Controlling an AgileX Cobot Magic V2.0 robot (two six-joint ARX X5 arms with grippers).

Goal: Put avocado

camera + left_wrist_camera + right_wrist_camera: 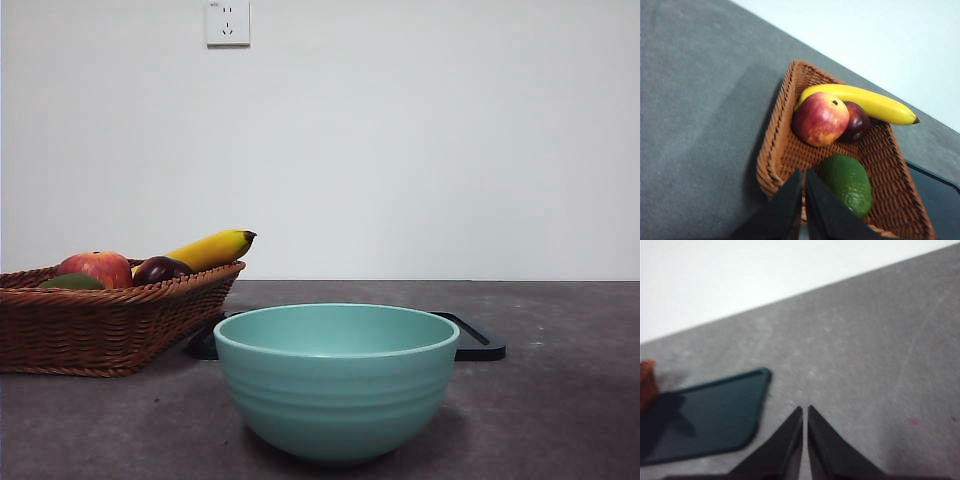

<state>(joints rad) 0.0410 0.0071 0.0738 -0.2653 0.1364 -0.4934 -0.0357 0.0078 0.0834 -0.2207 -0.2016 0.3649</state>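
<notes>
Inside wicker basket [777, 150]: avocado [847, 182], apple [820, 118], plum [857, 122], banana [860, 101]. Teal bowl [336, 385] empty. Both grippers closed, empty.

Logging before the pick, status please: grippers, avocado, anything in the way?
Left gripper short of basket, jaws shut, empty. Right gripper over bare table, shut. Avocado in basket beside apple. Nothing on top of it.

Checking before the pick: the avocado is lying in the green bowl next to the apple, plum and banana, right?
Not quite. The avocado lies in the wicker basket, not the bowl. The left wrist view shows it there beside the apple, plum and banana.
</notes>
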